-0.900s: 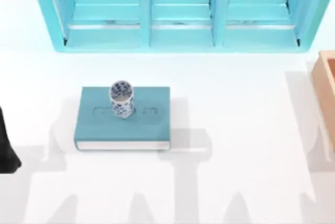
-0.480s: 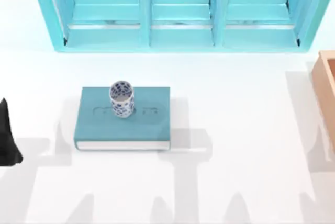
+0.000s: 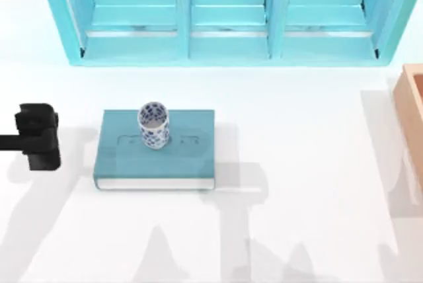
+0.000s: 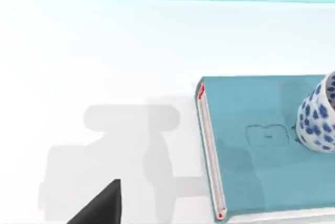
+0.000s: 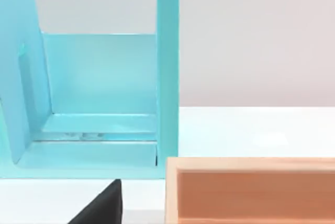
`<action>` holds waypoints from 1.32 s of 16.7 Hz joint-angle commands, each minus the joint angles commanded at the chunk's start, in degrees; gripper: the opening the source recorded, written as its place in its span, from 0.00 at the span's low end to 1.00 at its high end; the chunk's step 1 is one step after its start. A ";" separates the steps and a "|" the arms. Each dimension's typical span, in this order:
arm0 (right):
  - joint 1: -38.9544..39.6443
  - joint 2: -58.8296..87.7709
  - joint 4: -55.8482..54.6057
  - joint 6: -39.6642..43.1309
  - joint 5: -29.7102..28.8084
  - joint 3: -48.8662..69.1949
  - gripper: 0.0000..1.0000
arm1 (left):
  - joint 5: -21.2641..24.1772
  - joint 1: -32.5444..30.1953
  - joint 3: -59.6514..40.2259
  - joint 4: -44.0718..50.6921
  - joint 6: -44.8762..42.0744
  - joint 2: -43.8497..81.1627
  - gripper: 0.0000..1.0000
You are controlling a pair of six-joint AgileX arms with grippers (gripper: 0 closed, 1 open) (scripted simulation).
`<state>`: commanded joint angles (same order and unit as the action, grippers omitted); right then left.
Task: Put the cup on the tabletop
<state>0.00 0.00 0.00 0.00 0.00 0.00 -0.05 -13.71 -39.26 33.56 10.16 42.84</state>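
The cup (image 3: 153, 124), white with a dark blue floral pattern, stands upright on a teal book (image 3: 178, 161) left of the tabletop's (image 3: 304, 164) middle. My left gripper (image 3: 39, 137) hovers over the white surface just left of the book, apart from it and from the cup. The left wrist view shows the book's (image 4: 251, 171) spine side, with the cup (image 4: 318, 124) at the picture's edge and bare tabletop (image 4: 104, 51) beside it. My right arm is parked off the right side. A dark part of the right gripper (image 5: 99, 205) shows in the right wrist view.
A turquoise shelf unit (image 3: 225, 12) runs along the back of the table. A wooden box (image 3: 413, 111) sits at the right edge, and it (image 5: 251, 190) appears close in the right wrist view, in front of the shelf (image 5: 99, 98). White surface lies open in front of and right of the book.
My left gripper has come in from the left edge toward the book. The cup and the book have not moved.
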 joint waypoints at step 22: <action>0.00 0.00 0.00 0.00 0.00 0.00 1.00 | -0.08 -17.56 -86.05 57.19 19.32 82.06 1.00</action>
<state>0.00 0.00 0.00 0.00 0.00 0.00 -0.13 -31.28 -125.30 90.74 29.48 124.90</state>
